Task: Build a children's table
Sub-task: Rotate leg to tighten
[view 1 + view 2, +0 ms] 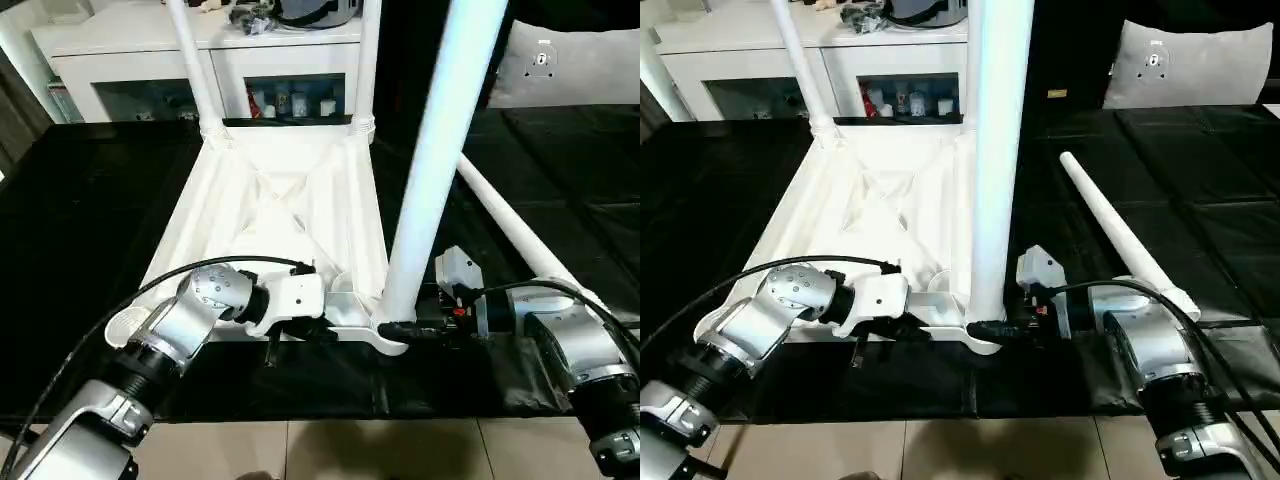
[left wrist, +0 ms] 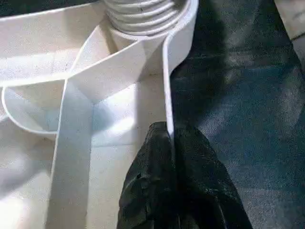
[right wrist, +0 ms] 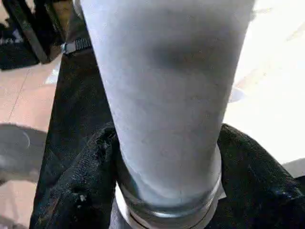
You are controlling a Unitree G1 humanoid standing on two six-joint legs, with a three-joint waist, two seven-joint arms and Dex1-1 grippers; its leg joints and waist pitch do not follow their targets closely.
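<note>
Three legs stand upright in the corner sockets of the table top [image 1: 285,200], which lies ribbed side up on the black mat [image 1: 90,210] at frame centre. Far left leg [image 1: 193,60] and far right leg [image 1: 368,60] rise at the upper middle, in front of the white cabinet [image 1: 130,60] along the top edge. Lower left: left hand [image 1: 300,325], fingers pressed shut on the thin near rim of the top; the wrist view shows the rim edge pinched between the black pads [image 2: 152,191]. Centre right: near right leg [image 1: 435,160], standing in its socket at the near corner. Right hand [image 1: 400,330] sits at this leg's base, one black finger [image 3: 81,186] on each side of the tube; cannot tell whether they press on it. Right of frame: fourth leg [image 1: 510,225] lies loose on the mat, slanting toward the lower right. Upper right: grey cushion [image 1: 570,65].
</note>
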